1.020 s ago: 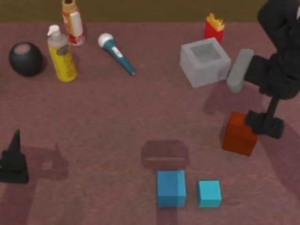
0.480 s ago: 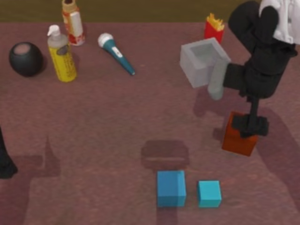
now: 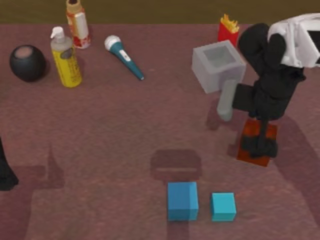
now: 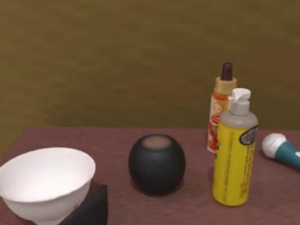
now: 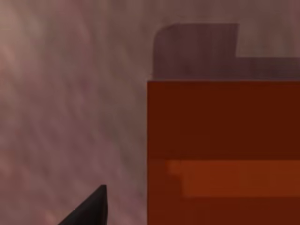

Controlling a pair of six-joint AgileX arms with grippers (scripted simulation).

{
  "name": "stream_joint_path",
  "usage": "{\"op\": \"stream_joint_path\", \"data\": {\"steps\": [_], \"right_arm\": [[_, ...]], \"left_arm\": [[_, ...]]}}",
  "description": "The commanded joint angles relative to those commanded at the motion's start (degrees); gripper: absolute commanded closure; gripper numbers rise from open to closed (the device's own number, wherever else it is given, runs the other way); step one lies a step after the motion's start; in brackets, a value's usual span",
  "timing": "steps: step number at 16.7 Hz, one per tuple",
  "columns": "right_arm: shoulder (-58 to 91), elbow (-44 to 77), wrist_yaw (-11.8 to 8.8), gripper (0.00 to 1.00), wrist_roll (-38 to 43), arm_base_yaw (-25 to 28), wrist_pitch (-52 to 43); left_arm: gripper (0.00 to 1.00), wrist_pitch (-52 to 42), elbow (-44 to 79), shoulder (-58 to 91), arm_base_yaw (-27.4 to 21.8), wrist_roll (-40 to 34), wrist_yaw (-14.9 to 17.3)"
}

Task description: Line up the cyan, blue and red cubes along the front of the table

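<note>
Fingers of the right gripper (image 3: 260,146) straddle the large orange-red cube (image 3: 270,134) (grip unclear), at four o'clock on the maroon counter (image 3: 110,130).

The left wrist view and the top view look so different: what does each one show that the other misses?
Only the left wrist view shows a white bowl. Only the top view shows the blue cube, the cyan cube, the red cube under the right end effector, a grey box and a fries carton. Both show the black ball, the yellow bottle, the orange dropper bottle, the microphone and the maroon table.
</note>
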Motion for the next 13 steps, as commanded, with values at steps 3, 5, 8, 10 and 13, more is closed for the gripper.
{"op": "stream_joint_path", "data": {"steps": [3,5,8,10,13], "right_arm": [[2.81,-3.81,0.02,0.0,0.11,0.08,6.68],[3.72,-4.83,0.03,0.0,0.1,0.12,8.22],[3.74,-4.84,0.03,0.0,0.1,0.12,8.25],[3.74,-4.84,0.03,0.15,0.1,0.12,8.25],[3.74,-4.84,0.03,0.38,0.1,0.12,8.25]], "left_arm": [[0.0,0.0,0.0,0.0,0.0,0.0,0.0],[0.0,0.0,0.0,0.0,0.0,0.0,0.0],[0.0,0.0,0.0,0.0,0.0,0.0,0.0],[0.0,0.0,0.0,0.0,0.0,0.0,0.0],[0.0,0.0,0.0,0.0,0.0,0.0,0.0]]}}
